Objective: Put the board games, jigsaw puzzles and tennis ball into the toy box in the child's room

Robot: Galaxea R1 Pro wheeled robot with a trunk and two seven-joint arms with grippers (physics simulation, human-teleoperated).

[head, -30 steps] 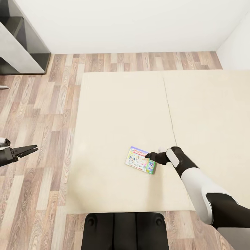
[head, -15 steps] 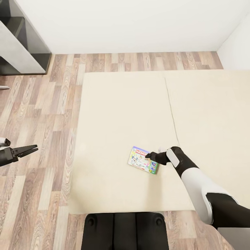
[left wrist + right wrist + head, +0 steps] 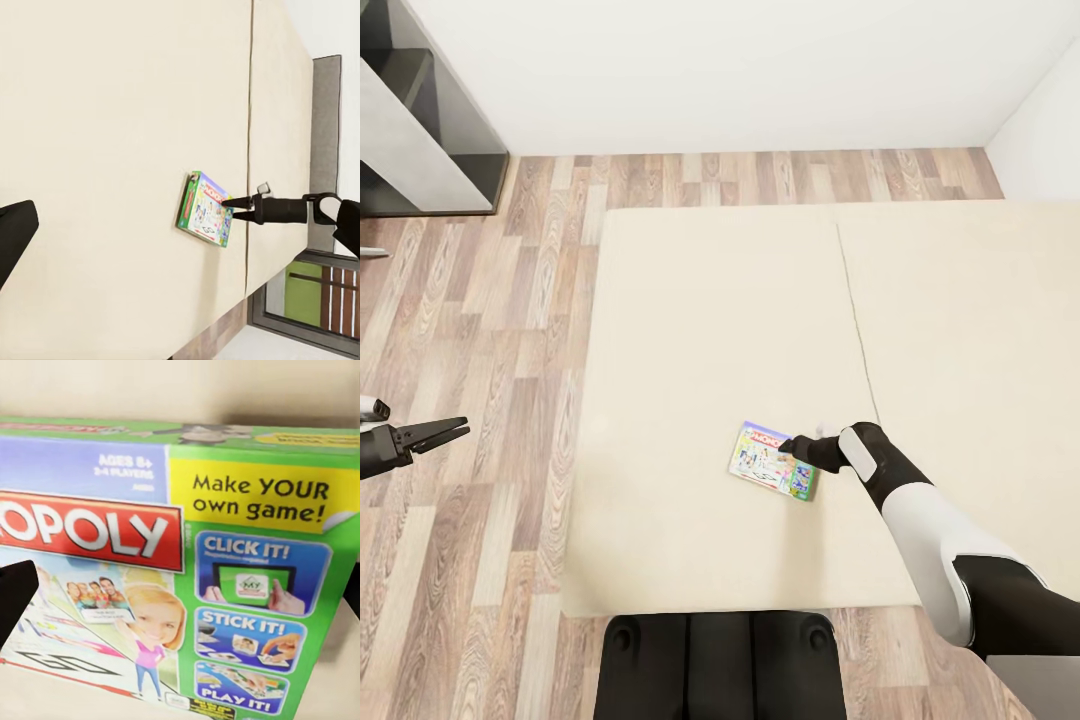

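One board game, a flat pale green-edged MONOPOLY box [image 3: 770,473] [image 3: 205,209] [image 3: 180,555], lies flat on the beige bed [image 3: 720,330] near its front edge. My right gripper [image 3: 793,447] [image 3: 229,208] is open at the box's far right corner, fingertips just over its edge. In the right wrist view the lid spans the space between the spread fingers [image 3: 16,594]. My left gripper [image 3: 448,433] hangs open over the wooden floor, left of the bed, holding nothing. The other toys, the toy box and the table are out of view.
A dark grey cabinet [image 3: 420,110] stands at the back left against the white wall. Wooden floor [image 3: 490,330] runs along the bed's left side and behind it. My dark base [image 3: 720,665] meets the bed's front edge. A grey headboard [image 3: 326,150] closes the bed's right end.
The whole picture has slid slightly right, so the camera moved. The right gripper now reaches a little further over the box's corner. The left gripper holds its pose.
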